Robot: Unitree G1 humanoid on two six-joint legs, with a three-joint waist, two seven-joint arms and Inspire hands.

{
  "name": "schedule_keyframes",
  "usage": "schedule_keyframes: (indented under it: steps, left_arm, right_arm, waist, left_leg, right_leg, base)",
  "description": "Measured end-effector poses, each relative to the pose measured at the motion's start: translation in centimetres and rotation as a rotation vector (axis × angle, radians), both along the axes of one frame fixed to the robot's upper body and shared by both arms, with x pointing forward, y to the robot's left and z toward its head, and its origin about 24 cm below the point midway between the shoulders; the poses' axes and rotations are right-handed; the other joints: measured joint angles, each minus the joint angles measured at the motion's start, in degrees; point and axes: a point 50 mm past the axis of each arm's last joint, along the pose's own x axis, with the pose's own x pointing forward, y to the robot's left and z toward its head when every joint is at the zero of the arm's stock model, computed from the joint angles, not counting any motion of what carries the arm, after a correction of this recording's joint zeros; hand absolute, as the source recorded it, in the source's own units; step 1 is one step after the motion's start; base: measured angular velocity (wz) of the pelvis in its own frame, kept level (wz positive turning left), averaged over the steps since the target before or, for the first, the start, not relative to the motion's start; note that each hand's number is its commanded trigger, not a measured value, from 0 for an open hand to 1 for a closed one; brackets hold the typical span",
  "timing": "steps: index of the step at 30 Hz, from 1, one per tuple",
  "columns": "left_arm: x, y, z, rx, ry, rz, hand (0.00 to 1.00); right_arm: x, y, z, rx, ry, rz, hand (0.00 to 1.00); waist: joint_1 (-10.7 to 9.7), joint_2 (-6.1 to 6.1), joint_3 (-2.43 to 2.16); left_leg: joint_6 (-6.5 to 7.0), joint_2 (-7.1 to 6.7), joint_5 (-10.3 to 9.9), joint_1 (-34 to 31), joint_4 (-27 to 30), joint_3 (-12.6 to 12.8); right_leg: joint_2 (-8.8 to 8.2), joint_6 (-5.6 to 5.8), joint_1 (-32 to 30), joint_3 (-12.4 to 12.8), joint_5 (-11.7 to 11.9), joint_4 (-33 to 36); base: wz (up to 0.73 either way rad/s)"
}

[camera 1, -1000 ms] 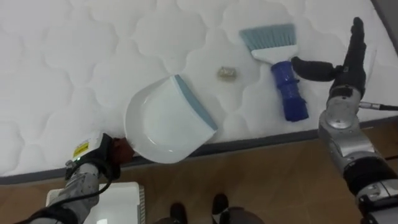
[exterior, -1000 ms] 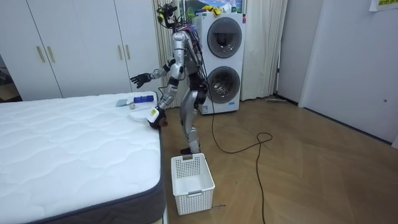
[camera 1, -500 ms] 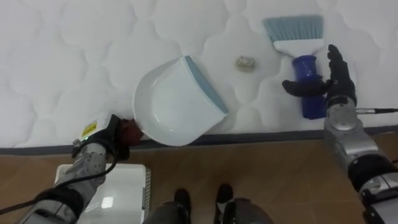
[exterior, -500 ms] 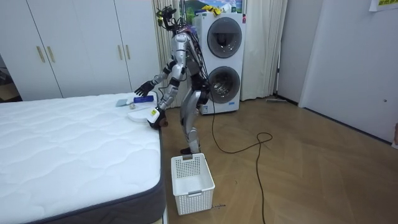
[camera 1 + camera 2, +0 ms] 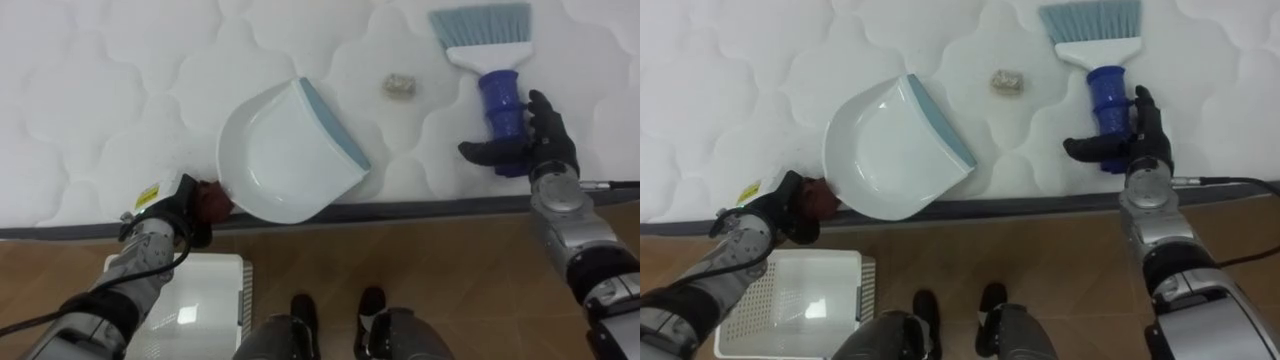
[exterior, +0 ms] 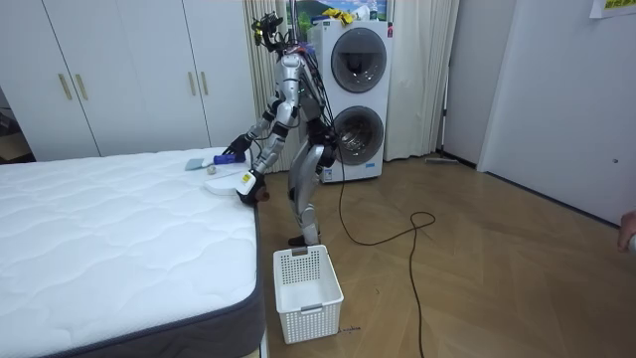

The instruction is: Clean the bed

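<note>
Left hand (image 5: 165,215) fingers clenched on white dustpan (image 5: 285,150) handle, lower left. Right hand (image 5: 530,140) fingers open, resting on blue brush (image 5: 497,90) handle, right.

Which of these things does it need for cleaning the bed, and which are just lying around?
For the job: dustpan, held by left hand; brush, right hand on it; scrap; bed.
Lying about: basket, perhaps for the sweepings; washing machines; wardrobes.

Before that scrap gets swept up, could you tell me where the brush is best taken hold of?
The blue handle, from the bed edge: it lies flat pointing at the robot, bristles away. The right robot hand is open beside it, thumb across its end.
</note>
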Motion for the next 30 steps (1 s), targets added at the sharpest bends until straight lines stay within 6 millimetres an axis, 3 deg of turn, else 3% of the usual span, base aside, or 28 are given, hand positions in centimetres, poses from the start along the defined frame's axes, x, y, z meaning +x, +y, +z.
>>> schedule_keyframes:
  steps: [15,20,30]
  left_arm:
    - [0.0,-0.2,-0.2,0.011,0.014,0.004,1.0]
    - [0.0,-0.4,-0.1,0.01,0.019,0.005,1.0]
    - [-0.3,-1.4,-0.8,-0.036,0.049,0.022,1.0]
  right_arm:
    - [-0.1,-0.7,-0.1,-0.104,0.049,0.027,0.0]
    - [-0.3,-1.0,-0.3,-0.142,0.07,0.016,0.0]
    - [-0.5,-1.2,-0.5,-0.389,0.153,0.03,0.0]
  waist:
    - [0.35,1.75,0.0]
    - [1.02,1.87,-0.03]
    - [1.62,1.85,-0.02]
  left_leg:
    - [0.0,0.01,0.0,-0.35,0.14,-0.07]
    - [0.0,-0.04,0.01,-0.31,-0.24,-0.01]
    - [0.19,-1.04,0.09,-0.26,-0.17,-0.13]
  right_leg:
    - [-0.01,0.06,-0.23,-0.13,0.02,0.0]
    - [-0.08,0.05,-0.28,-0.11,0.01,0.15]
    - [-1.32,0.36,-0.56,-0.28,-0.59,1.57]
  base:
    - [0.0]
    - [0.0]
    - [0.03]
